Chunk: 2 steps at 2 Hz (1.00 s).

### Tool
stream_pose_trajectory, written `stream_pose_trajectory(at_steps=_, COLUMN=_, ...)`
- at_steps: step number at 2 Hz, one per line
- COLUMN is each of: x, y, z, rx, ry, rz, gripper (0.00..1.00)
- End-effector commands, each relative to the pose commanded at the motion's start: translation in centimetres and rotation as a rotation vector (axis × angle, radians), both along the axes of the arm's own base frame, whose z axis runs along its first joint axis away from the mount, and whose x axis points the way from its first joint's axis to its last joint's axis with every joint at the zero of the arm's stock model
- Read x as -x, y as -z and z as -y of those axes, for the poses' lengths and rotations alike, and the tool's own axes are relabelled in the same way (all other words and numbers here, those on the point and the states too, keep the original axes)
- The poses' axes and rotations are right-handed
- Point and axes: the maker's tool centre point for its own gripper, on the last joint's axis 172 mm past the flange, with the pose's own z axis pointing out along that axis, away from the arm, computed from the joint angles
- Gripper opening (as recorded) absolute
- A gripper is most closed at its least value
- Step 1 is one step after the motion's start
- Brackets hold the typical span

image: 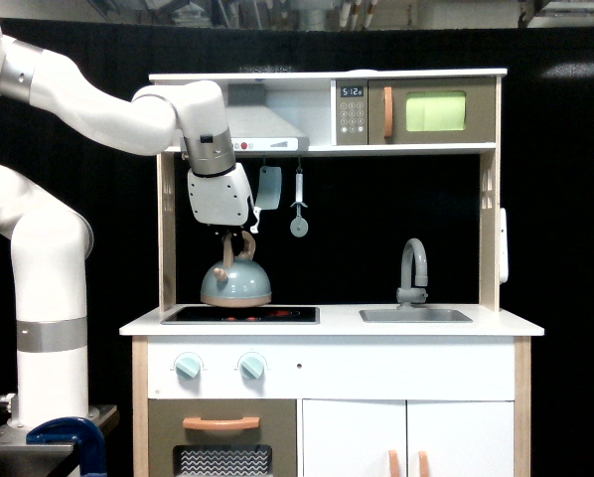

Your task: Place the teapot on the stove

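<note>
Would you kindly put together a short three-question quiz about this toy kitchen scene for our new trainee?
1. True or false: the teapot is over the stove.
2. What does the gripper hold the teapot by? A) its tan loop handle B) its base rim C) its side
3. Which fixture stands behind the sink?

Key:
1. True; whether it rests on the stove or hangs just above it cannot be told.
2. A.
3. The grey faucet.
</note>
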Motion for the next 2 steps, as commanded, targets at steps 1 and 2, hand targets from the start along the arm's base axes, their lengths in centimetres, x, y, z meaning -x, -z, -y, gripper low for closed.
stream_pose_trajectory(at_steps=1, x=2.9, y=1.4, z=-2.0, rx=0.0, ry=0.0, rz=0.0, gripper=0.0)
stream_pose_trajectory(at_steps=2, x=3.3, y=1.5, z=-2.3, rx=0.0, ry=0.0, rz=0.0, gripper=1.0)
